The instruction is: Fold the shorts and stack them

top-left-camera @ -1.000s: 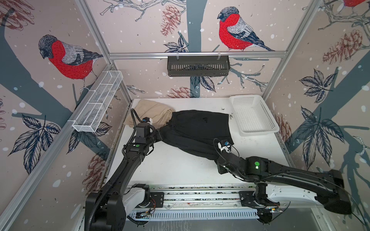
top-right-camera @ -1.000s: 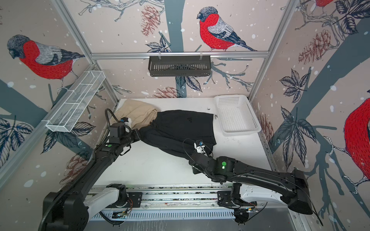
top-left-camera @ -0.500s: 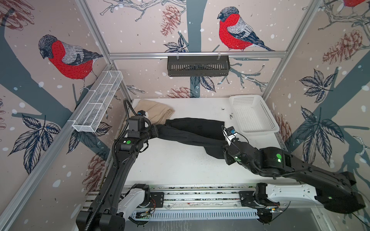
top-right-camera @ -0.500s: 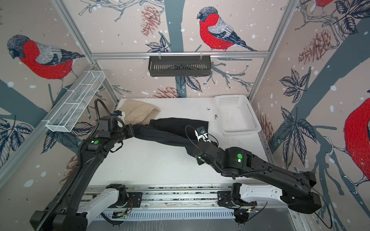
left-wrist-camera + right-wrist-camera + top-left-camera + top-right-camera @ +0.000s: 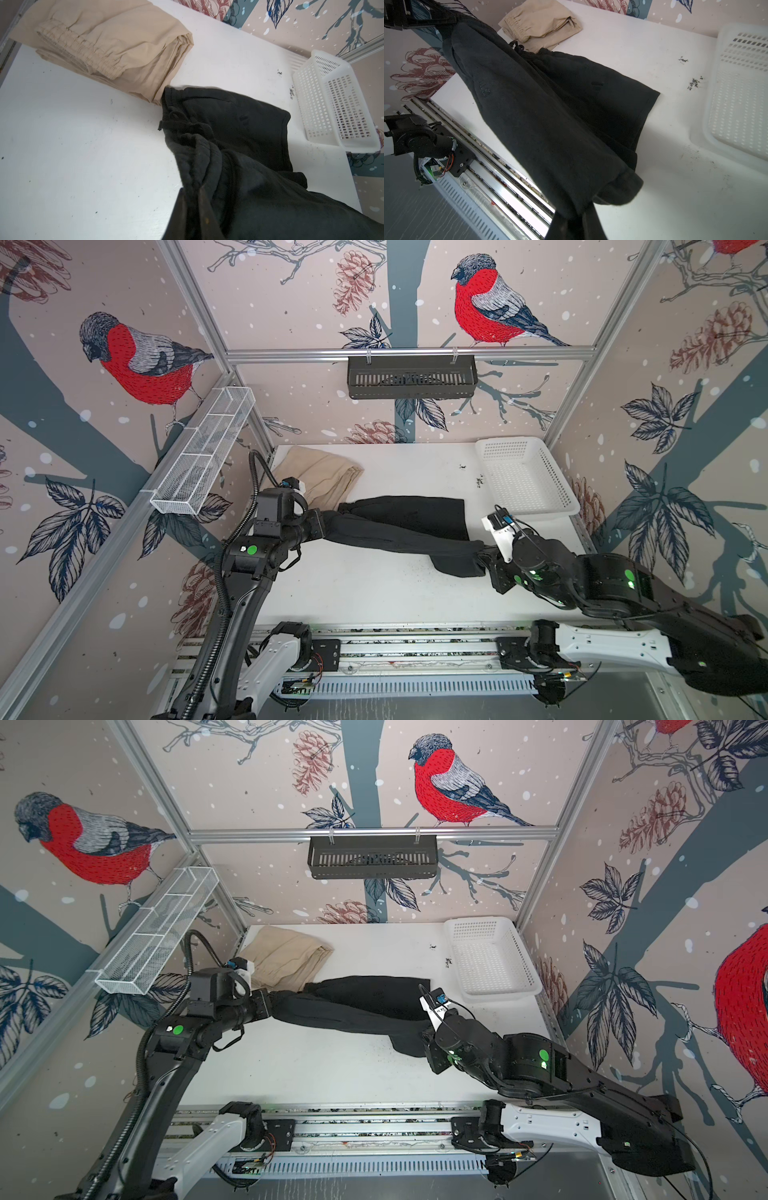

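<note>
**Item 1, black shorts** [image 5: 409,531]: centre of the table [image 5: 374,597], strung between both grippers. The long axis runs left to right. The near edge is raised off the surface. The far half lies flat, its right end near the white basket [image 5: 528,485] but apart from it.

**Item 2, left gripper** [image 5: 327,526]: pressed together on the left end of the black shorts, bunching the cloth.

**Item 3, right gripper** [image 5: 482,558]: likewise pinching the right end, with a loose flap drooping beside it.

**Item 4, beige shorts** [image 5: 320,475]: folded, in the far-left corner, touching the black pair's far-left corner.

**Assessment:** the flat half lies directly on the far side of the line between the grippers, and neither arm is clearly nearer. The fold probably calls for both arms to carry the raised edge away together, in parallel, and lay it over the resting half.
</note>
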Tool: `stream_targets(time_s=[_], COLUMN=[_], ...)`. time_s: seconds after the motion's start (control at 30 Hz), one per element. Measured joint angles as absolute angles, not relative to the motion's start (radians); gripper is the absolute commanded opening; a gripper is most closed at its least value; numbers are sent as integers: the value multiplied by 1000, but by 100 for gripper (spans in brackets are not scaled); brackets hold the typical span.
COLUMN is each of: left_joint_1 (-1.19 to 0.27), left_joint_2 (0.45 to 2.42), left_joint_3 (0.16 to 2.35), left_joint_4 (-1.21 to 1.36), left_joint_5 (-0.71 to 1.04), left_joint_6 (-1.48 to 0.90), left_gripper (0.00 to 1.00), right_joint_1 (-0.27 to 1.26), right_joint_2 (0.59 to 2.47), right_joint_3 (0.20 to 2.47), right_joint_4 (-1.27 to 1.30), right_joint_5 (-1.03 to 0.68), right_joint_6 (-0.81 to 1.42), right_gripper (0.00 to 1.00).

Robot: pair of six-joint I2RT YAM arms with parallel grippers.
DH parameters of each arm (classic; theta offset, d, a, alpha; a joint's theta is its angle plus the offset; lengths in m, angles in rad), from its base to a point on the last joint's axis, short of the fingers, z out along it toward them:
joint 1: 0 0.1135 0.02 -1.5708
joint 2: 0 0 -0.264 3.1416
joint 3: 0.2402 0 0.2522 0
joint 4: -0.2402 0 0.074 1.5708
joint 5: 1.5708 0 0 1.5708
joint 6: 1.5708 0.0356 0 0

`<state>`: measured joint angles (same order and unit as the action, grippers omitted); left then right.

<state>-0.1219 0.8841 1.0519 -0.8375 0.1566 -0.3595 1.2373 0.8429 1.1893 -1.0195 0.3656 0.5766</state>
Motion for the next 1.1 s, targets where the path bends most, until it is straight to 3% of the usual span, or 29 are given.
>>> stream_targets(time_s=[0.17, 0.4, 0.57, 0.87, 1.1], left_joint_1=[-125, -128, -128, -127, -125], left_joint_2=[854, 921, 1036, 1339, 1326], left_joint_3=[1016, 967, 979, 1152, 1221], left_joint_4=[-891, -876, -817, -774, -786], left_joint_5=[159, 190, 189, 121, 95], left_joint_6=[-367, -368, -355, -307, -281], left_gripper=[0, 0, 0, 0, 0], right_joint_1=[1147, 711, 521, 392, 405], right_joint_2=[872, 960, 1082, 1327, 1200], right_joint_3=[1183, 1143, 1151, 1253, 1257], right_joint_4=[-1015, -889, -823, -816, -855], right_joint_5=[321, 93, -84, -216, -284], right_joint_6=[543, 331, 200, 88, 78], right_gripper=[1, 1, 1, 1, 1])
